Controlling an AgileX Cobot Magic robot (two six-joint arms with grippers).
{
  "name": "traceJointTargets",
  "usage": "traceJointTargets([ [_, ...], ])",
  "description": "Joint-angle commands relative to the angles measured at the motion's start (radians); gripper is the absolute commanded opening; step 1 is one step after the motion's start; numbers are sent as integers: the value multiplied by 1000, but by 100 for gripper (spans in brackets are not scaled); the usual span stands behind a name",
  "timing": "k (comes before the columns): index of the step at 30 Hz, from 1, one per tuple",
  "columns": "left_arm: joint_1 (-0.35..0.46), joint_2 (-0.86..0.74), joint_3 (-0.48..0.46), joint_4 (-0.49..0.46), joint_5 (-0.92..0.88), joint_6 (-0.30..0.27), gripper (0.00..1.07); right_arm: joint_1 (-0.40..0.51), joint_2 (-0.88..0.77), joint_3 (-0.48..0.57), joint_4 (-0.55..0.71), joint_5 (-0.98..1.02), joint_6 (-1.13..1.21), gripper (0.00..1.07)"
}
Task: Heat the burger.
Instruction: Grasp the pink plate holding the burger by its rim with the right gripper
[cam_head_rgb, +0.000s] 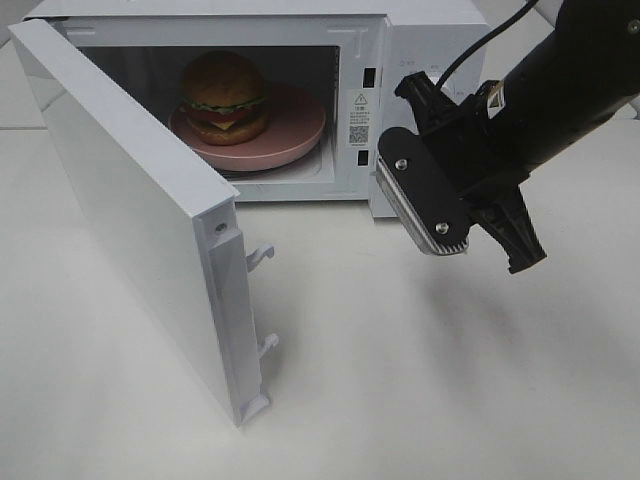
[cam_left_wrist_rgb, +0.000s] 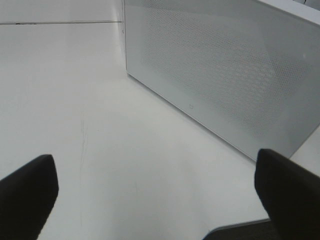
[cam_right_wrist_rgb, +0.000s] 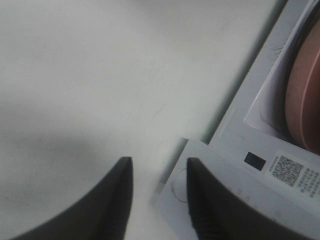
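White worktop (cam_head_rgb: 400, 390) is carrying a white box microwave (cam_head_rgb: 425, 40), far centre, white door (cam_head_rgb: 130, 220) standing open leftward. Black right end effector (cam_right_wrist_rgb: 159, 162) is hovering right of the cavity, fingers apart, empty. Black left end effector (cam_left_wrist_rgb: 155, 165) is gaping wide. Round pink plate (cam_head_rgb: 300, 135) is sitting inside, golden-bun layered burger (cam_head_rgb: 225, 97) resting on it.

burger (cam_head_rgb: 224, 95) on plate (cam_head_rgb: 298, 140) in microwave (cam_head_rgb: 420, 30), seemingly toward its left.

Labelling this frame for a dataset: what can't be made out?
White microwave's control panel: exterior high view, partly hidden behind the black right end effector.
Left end effector: left wrist view, edge cuts off all but black fingertips.
Round pink plate: right wrist view, blurred, cut by the edge.
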Motion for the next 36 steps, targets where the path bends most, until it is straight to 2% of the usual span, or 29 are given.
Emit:
traceJointTargets([
  [1,3,-17,3,-6,-11,-2,100,0,8,-10,0,-39,19,68],
  [2,3,-17,3,-6,-11,-2,100,0,8,-10,0,-39,19,68],
  [4,3,-17,3,-6,-11,-2,100,18,31,-17,-8,-55,68,82],
  [6,3,-17,3,-6,-11,-2,100,27,44,-27,-8,-56,81,83],
  [13,3,-17,3,-6,-11,-2,100,70,132,-122,12,-62,90,81],
  [20,3,-17,3,-6,-11,-2,100,70,209,-214,111,-66,10,81],
  [36,3,-17,3,-6,-11,-2,100,70,324,-368,135,-70,-4,80],
])
